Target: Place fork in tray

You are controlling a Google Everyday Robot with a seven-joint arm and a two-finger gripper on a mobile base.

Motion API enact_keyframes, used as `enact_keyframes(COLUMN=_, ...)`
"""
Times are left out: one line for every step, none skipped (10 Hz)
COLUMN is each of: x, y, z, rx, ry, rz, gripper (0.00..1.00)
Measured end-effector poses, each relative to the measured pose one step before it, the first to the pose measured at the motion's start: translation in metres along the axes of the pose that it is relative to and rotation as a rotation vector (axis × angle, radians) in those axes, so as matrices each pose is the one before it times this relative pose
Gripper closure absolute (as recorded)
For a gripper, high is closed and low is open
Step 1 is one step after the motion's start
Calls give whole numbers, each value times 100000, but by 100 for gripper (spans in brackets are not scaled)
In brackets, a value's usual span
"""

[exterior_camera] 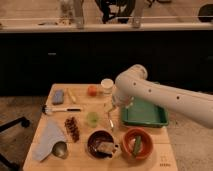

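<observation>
End effector [112,106] over fork [111,122], beside tray [149,115].

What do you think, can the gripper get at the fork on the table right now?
Probably yes. The gripper hangs right over the fork, which lies on the table between the small green cup and the tray. Nothing appears to cover it.

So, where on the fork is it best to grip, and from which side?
Probably mid-handle, from straight above, pinching across its narrow width. The fork lies flat on the table, running roughly toward the camera between the green cup and the tray, so a side approach has little room. The gripper hangs just above its far end.
</observation>
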Motion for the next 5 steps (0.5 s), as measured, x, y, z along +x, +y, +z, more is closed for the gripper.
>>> enact_keyframes(x=-60, y=508, z=591, rx=4173, ry=170, rz=-1539, gripper=20)
enact_keyframes(x=-61, y=286, z=488, rx=2830, ry=69, rz=-1452, gripper=20)
enact_keyframes(x=-40, y=126, z=678, rx=2391, ry=34, rz=-1000, gripper=20)
enact_keyframes(x=-166, y=192, z=640, rx=520, ry=-63, rz=-798, gripper=20)
enact_keyframes(x=-105, y=-170, z=460, rx=-134, ry=163, rz=341, gripper=20)
